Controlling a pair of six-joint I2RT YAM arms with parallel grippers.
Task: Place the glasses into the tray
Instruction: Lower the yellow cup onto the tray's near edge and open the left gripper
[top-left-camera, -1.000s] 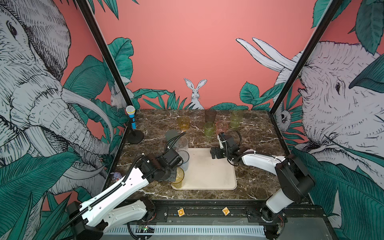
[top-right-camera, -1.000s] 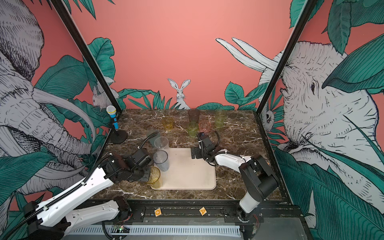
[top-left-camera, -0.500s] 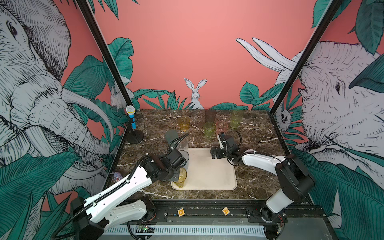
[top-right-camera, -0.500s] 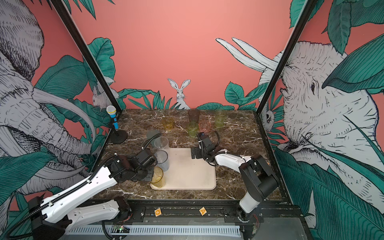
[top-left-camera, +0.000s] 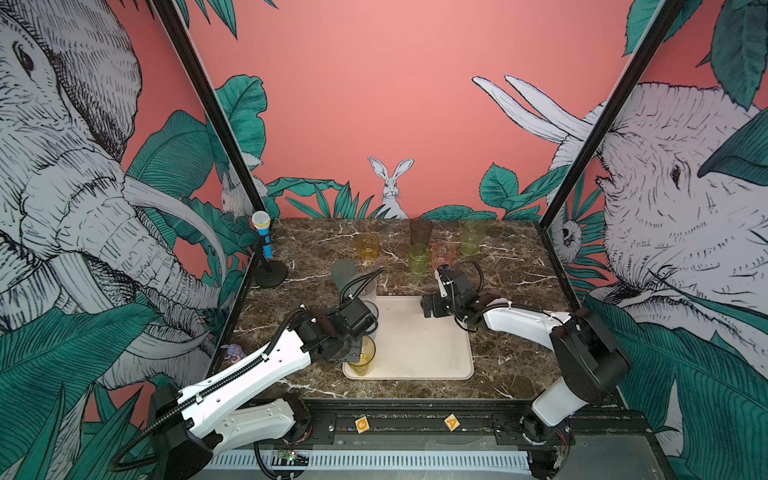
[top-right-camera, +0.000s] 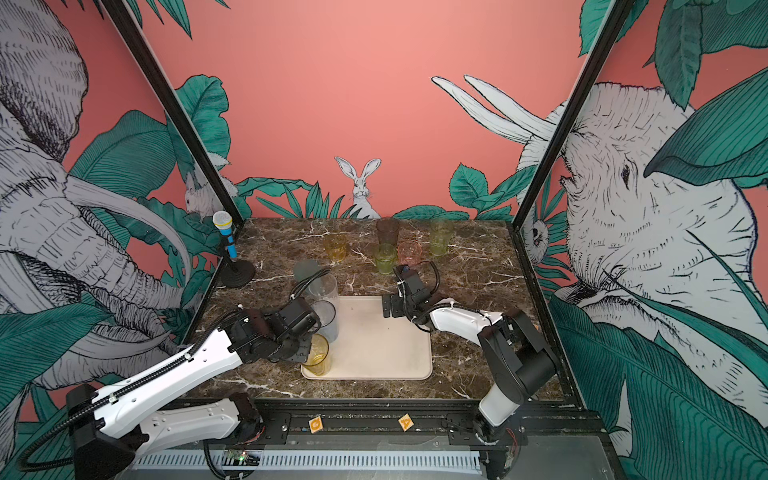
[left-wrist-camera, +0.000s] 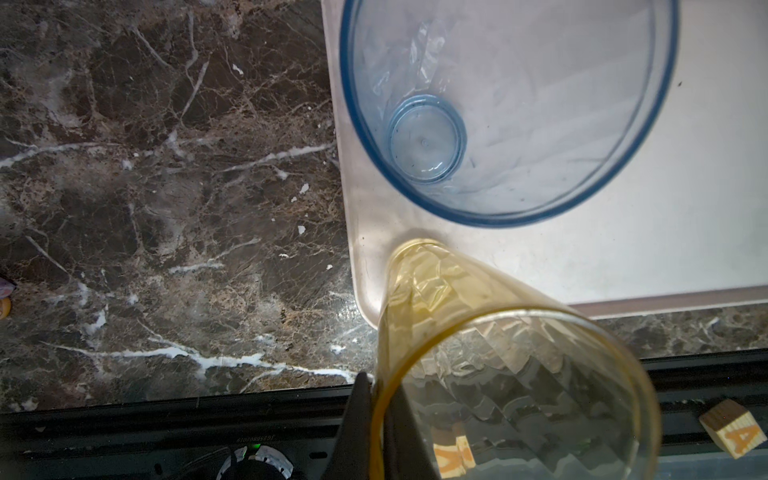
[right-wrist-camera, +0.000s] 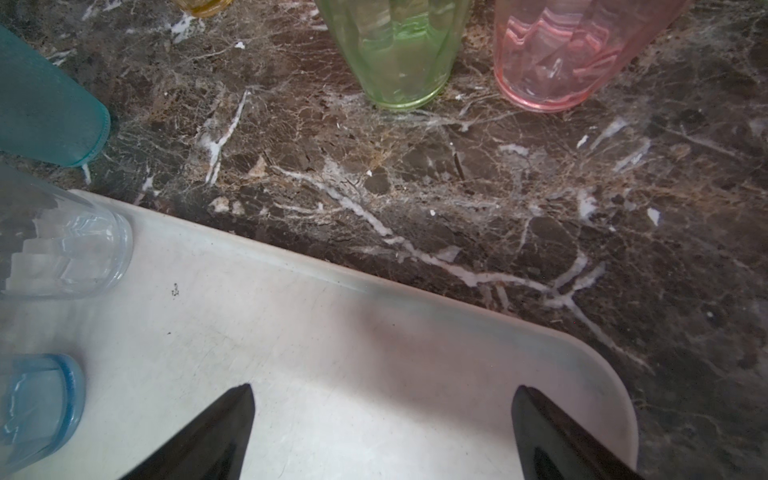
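Swung in from the left, the yellow tumbler (top-left-camera: 362, 355), rim pinched by the left gripper (left-wrist-camera: 378, 411), meets the tray's (top-left-camera: 428, 332) near corner beside two placed glasses (top-right-camera: 324, 291), the right gripper (right-wrist-camera: 382, 415) gapes empty, and six glasses (top-left-camera: 419, 258) wait on the marble (top-left-camera: 511, 282).

Coral jungle-mural walls (top-left-camera: 374, 83) enclose a dark marble tabletop (top-left-camera: 519, 257).

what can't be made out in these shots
- Blue-grey tumbler: partly hidden by the left arm in both top views.
- Teal tumbler: upper part cut off by the right wrist view's edge.
- Small purple object beside the left arm: too small to name, top view.
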